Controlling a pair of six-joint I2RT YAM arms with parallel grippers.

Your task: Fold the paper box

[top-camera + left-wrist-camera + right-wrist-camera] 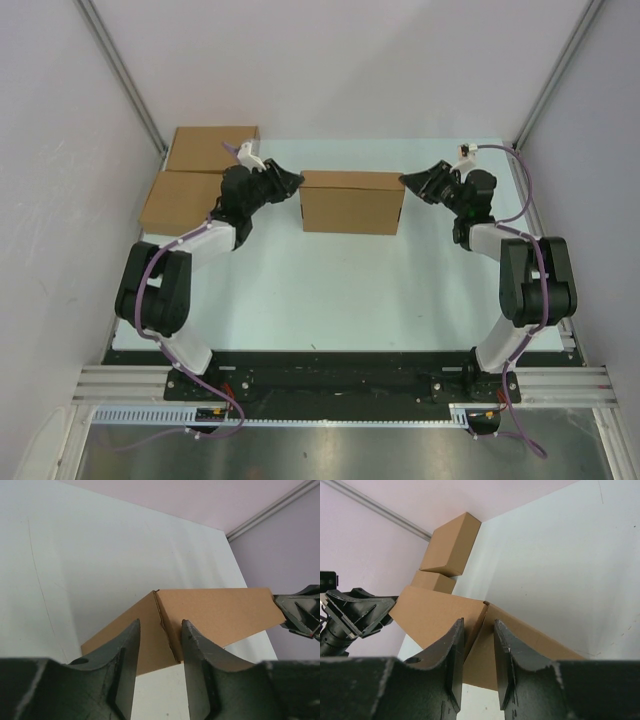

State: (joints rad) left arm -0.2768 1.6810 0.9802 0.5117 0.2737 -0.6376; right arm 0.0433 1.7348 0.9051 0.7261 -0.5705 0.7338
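The paper box stands made-up in the middle of the table. We bracket it end to end. The left pincer stands parted astride a corner edge and the right pincer pinches the opposite one, probably to square its ends.

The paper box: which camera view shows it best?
The top external view: the paper box appears whole, top and front face visible. The left wrist view looks along the box from one corner, close up; the right wrist view looks along it from the opposite corner.
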